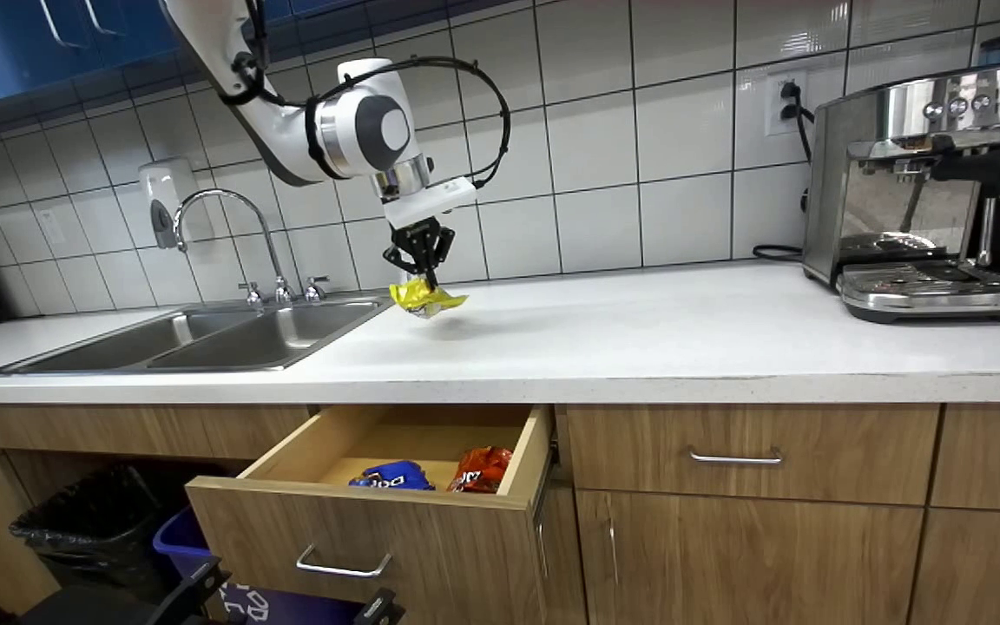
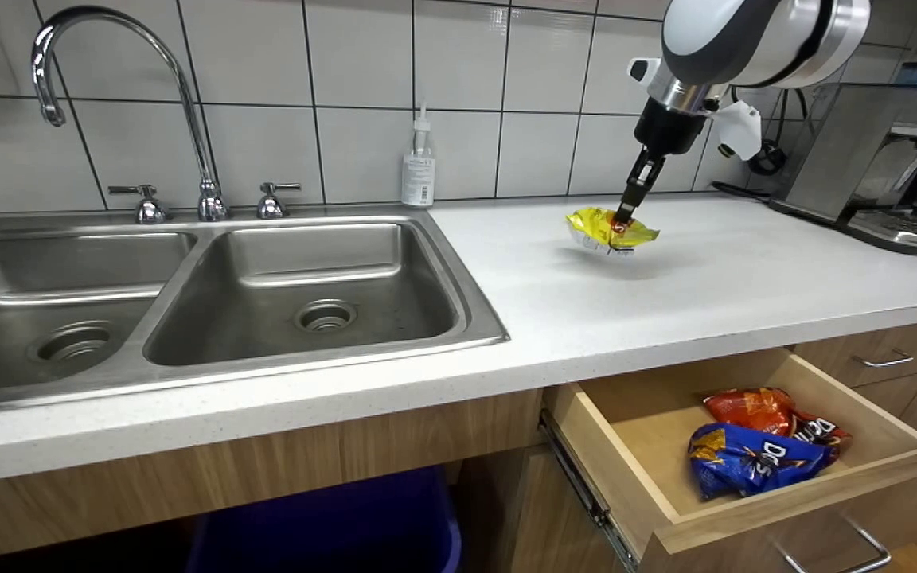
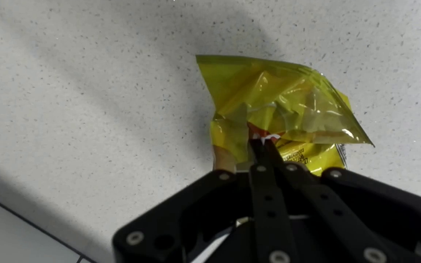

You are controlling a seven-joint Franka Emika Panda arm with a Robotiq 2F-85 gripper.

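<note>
My gripper (image 3: 264,143) is shut on a crinkled yellow snack bag (image 3: 287,98), pinching it near a red patch. In both exterior views the yellow bag (image 2: 598,227) hangs just above the white counter (image 2: 713,270), with a soft shadow beneath it. The black fingertips point down, between the sink and the coffee machine. Below the counter an open wooden drawer (image 1: 361,499) holds a blue bag (image 2: 753,463) and a red bag (image 2: 749,410), lying against each other. In an exterior view the drawer front hides the lower parts of these bags.
A double steel sink (image 2: 458,318) with a tall faucet (image 2: 188,103) lies beside the counter space. A pump bottle (image 2: 419,171) stands against the tiles. At the far end is a coffee machine (image 1: 925,191). Under the sink are a black-lined bin (image 1: 101,521) and a blue bin (image 2: 331,525).
</note>
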